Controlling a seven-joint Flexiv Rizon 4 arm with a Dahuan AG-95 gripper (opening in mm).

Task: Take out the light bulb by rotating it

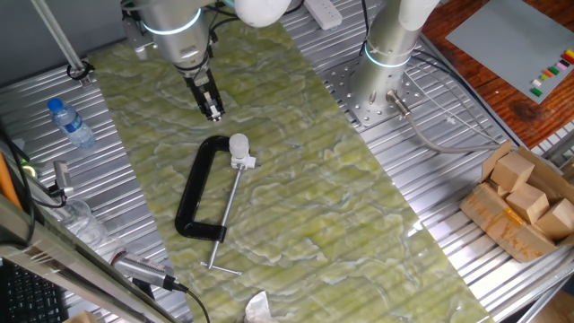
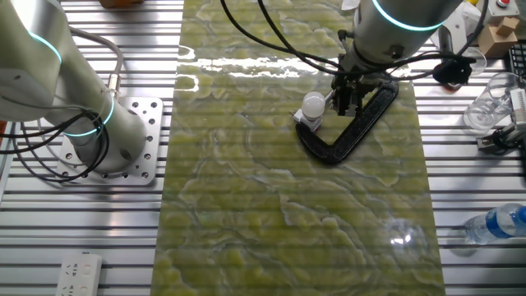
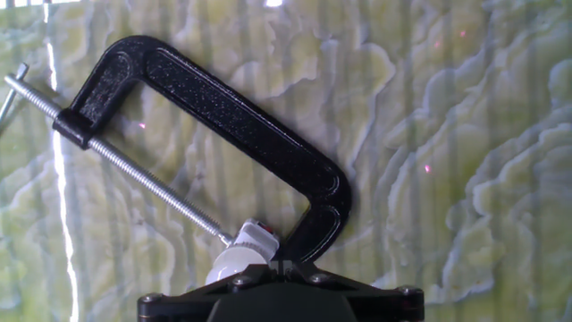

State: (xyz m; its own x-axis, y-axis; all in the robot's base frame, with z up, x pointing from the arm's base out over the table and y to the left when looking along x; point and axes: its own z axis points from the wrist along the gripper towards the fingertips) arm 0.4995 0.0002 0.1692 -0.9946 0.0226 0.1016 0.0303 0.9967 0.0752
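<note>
Gripper (image 1: 213, 114) hangs above the mat, clear of everything; its fingers are closed. The light bulb (image 1: 239, 144) sits near, at about four o'clock, upright in the white socket (image 1: 242, 162), pinched by the black C-clamp (image 1: 199, 193).

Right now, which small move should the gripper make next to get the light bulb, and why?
Probably lower the gripper toward the light bulb and centre the fingers around it. In one fixed view the gripper hangs above the mat, apart from the bulb, which sits in its white socket held by the black C-clamp. Nothing is gripped yet.
</note>
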